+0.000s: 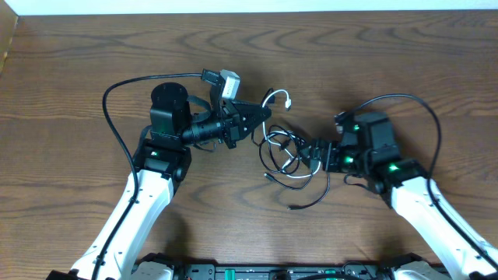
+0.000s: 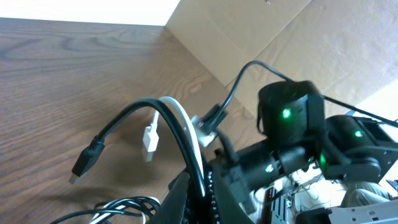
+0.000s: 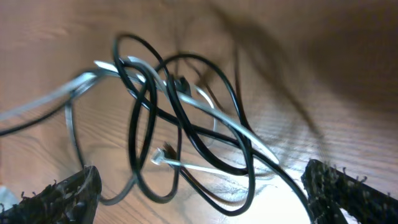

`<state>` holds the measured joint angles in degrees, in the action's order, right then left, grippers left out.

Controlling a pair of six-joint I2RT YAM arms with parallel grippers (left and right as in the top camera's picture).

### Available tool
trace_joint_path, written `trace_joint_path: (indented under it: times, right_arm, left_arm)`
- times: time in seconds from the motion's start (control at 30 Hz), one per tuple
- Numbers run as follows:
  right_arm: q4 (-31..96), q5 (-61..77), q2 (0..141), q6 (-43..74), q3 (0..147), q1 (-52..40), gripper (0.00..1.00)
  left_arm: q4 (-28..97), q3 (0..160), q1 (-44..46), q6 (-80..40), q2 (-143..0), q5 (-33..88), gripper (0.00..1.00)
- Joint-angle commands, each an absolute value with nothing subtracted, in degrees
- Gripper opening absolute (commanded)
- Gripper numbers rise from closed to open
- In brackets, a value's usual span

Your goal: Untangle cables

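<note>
A white cable (image 1: 275,95) and a black cable (image 1: 314,201) lie tangled at the table's centre (image 1: 285,150). My left gripper (image 1: 263,117) is at the tangle's upper left edge. In the left wrist view it (image 2: 202,186) is shut on both cables, which arch up out of the jaws, with the white plug (image 2: 150,140) and black plug (image 2: 84,164) hanging free. My right gripper (image 1: 313,154) is at the tangle's right edge. In the right wrist view its jaws (image 3: 205,196) are wide open, and the black loops (image 3: 186,134) and white cable (image 3: 74,84) lie between and beyond them.
The wooden table (image 1: 70,54) holds only the cables. Thick black arm wires (image 1: 432,117) loop beside the left arm (image 1: 113,117) and the right arm. A cardboard wall (image 2: 261,31) stands behind the table in the left wrist view.
</note>
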<state>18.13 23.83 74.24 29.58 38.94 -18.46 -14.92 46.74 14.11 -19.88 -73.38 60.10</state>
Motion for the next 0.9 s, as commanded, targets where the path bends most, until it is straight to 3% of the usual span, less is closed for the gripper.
trace_joint_path:
  times: [0.0, 0.23, 0.5, 0.87]
  right_arm:
    - [16.93, 20.80, 78.28, 31.46, 39.59, -21.65, 0.99]
    - [16.38, 8.56, 85.97, 33.85, 39.59, -25.76, 0.99]
    - [31.35, -14.39, 86.89, 45.04, 39.59, -24.23, 0.99]
    - [37.30, -18.09, 86.89, 48.82, 39.59, -16.64, 0.99]
  left_arm:
    - [-15.11, 46.61, 15.29, -20.73, -72.16, 61.32, 0.08]
    - [-15.11, 46.61, 16.80, -20.91, -71.31, 61.30, 0.08]
    - [-15.31, 46.61, 13.45, -20.93, -64.55, 61.06, 0.08]
    - [-11.35, 46.61, -1.13, -22.63, -55.20, 61.08, 0.08]
